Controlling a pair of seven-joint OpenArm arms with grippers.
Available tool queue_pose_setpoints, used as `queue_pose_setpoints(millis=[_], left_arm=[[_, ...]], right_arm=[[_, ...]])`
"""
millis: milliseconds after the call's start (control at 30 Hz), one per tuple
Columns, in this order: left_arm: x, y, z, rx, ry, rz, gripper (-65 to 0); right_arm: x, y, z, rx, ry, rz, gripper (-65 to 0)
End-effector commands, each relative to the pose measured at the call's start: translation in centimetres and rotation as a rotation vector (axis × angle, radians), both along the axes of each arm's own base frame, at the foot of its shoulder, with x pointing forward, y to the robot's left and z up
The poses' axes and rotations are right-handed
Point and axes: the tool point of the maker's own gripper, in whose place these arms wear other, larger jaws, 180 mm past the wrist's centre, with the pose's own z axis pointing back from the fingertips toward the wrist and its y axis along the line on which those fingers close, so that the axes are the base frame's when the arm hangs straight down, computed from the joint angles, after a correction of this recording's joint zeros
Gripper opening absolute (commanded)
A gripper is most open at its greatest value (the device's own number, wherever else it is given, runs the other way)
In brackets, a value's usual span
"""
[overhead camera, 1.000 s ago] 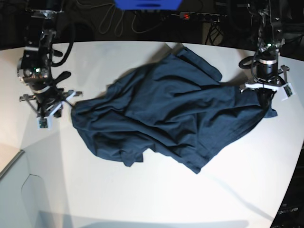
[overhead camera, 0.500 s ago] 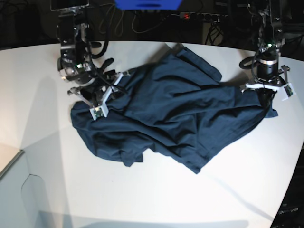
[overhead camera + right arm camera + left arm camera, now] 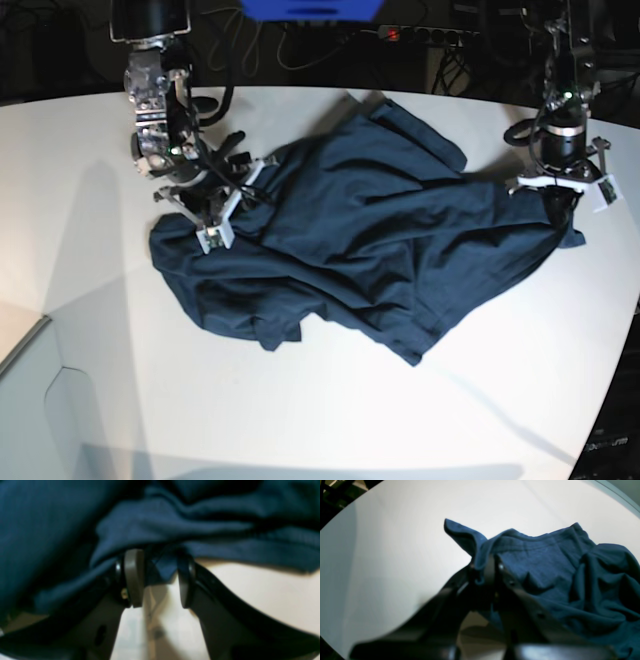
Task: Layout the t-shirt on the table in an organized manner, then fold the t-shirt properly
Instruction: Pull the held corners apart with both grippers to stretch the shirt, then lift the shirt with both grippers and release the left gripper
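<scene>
From the base view the t-shirt (image 3: 360, 240) lies crumpled mid-table (image 3: 300, 420), its long axis running roughly level from left to right. The left wrist view shows the left gripper (image 3: 486, 573) pinched tight on a hem fold, the cloth peaking above it. The right wrist view alone shows the right gripper (image 3: 157, 578) with jaws parted at the cloth's edge; a fold seems to sit between them, though blur makes this uncertain.

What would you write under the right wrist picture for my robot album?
Open right gripper jaws reaching under a fold of the crumpled dark navy cloth t-shirt on the smooth white table.
</scene>
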Motion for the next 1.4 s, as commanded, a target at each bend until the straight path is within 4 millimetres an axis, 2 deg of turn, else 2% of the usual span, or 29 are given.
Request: queue_pose_setpoints(millis=[0, 33, 100, 133, 167, 267, 367, 433, 533, 600, 667, 767, 900, 967, 1067, 1267, 1367], left_arm=[[0.8, 0.4, 1.6, 0.024, -0.053, -0.001, -64.9], [0.8, 0.4, 1.6, 0.024, -0.053, -0.001, -64.9], [0.8, 0.5, 1.6, 0.025, -0.054, 0.001, -64.9], [0.8, 0.5, 1.6, 0.025, -0.054, 0.001, -64.9], [0.8, 0.5, 1.6, 0.025, -0.054, 0.001, -64.9], [0.8, 0.6, 1.6, 0.026, -0.054, 0.003, -64.9], [0.8, 0.5, 1.9, 0.027, -0.06, 0.0, -64.9], [0.8, 0.5, 1.9, 0.028, -0.063, 0.0, -64.9], [0.9, 0.4, 1.9, 0.027, -0.063, -0.002, -64.9], [0.9, 0.3, 2.0, 0.027, -0.064, -0.004, -64.9], [1.0, 0.3, 2.0, 0.026, -0.065, -0.005, -64.9], [2.1, 0.3, 2.8, 0.023, -0.096, -0.003, -64.9], [3.2, 0.3, 3.7, 0.023, -0.127, 0.0, -64.9], [3.5, 0.4, 4.0, 0.023, -0.138, 0.002, -64.9], [4.0, 0.4, 4.3, 0.022, -0.147, 0.002, -64.9], [4.4, 0.2, 3.0, 0.0, -0.126, 0.018, -64.9], [4.6, 0.5, 2.5, -0.002, -0.116, 0.024, -64.9]], right_arm=[[-0.9, 0.2, -0.7, -0.004, 0.043, 0.009, -44.1], [-1.0, 0.3, -0.7, -0.003, 0.042, 0.009, -47.5], [-1.4, 0.1, -0.9, -0.004, 0.048, 0.007, -61.0], [-1.4, -0.1, -0.9, -0.008, 0.047, 0.005, -65.0], [-1.1, -0.4, -0.7, -0.014, 0.041, 0.005, -65.0], [0.2, -4.0, 1.1, -0.062, -0.021, -0.046, -65.0], [2.0, -7.7, 4.2, -0.093, -0.114, -0.136, -65.0], [3.1, -11.0, 6.5, -0.128, -0.178, -0.207, -65.0], [4.9, -14.2, 9.6, -0.156, -0.263, -0.286, -65.0], [5.8, -15.4, 10.7, -0.162, -0.293, -0.314, -65.0], [6.7, -15.8, 11.7, -0.161, -0.321, -0.326, -65.0], [8.1, -16.4, 13.3, -0.167, -0.368, -0.333, -65.0], [10.4, -18.4, 16.5, -0.157, -0.449, -0.402, -65.0], [11.4, -18.6, 17.6, -0.152, -0.477, -0.41, -65.0], [12.6, -18.5, 17.3, -0.132, -0.466, -0.411, -65.0], [13.4, -17.9, 13.0, -0.104, -0.334, -0.387, -64.4], [13.4, -16.9, 11.1, -0.13, -0.281, -0.319, -56.5]])
